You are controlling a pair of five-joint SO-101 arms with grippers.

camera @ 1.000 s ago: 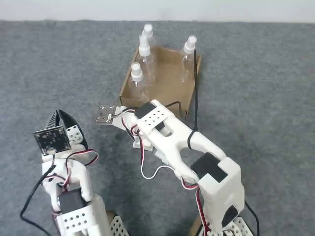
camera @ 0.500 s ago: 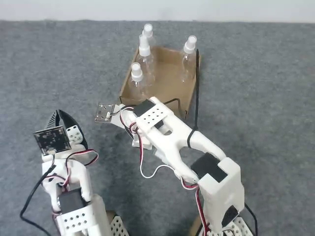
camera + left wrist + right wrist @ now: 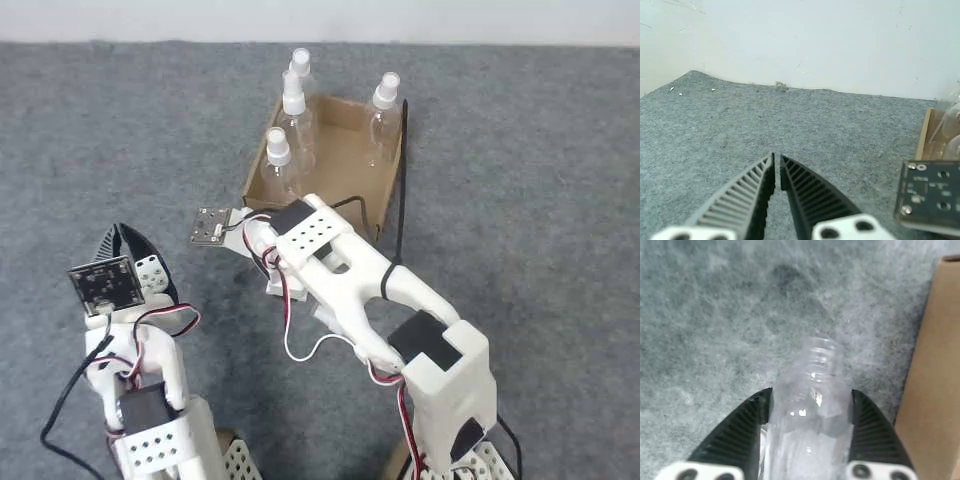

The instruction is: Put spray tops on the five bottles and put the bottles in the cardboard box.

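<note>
My right gripper (image 3: pixel 810 395) is clamped on an uncapped bottle (image 3: pixel 812 430).
Left gripper (image 3: pixel 777 167) closed on nothing; cardboard box (image 3: pixel 340 165) at 1 o'clock.

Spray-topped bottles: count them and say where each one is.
4, all in the cardboard box: near-left bottle, middle-left bottle, far-left bottle, far-right bottle. The right arm may hide more.

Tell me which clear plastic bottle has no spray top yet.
The clear plastic bottle in the right claw, outside the brown cardboard box: its threaded neck is bare; the four boxed bottles wear white spray tops.
</note>
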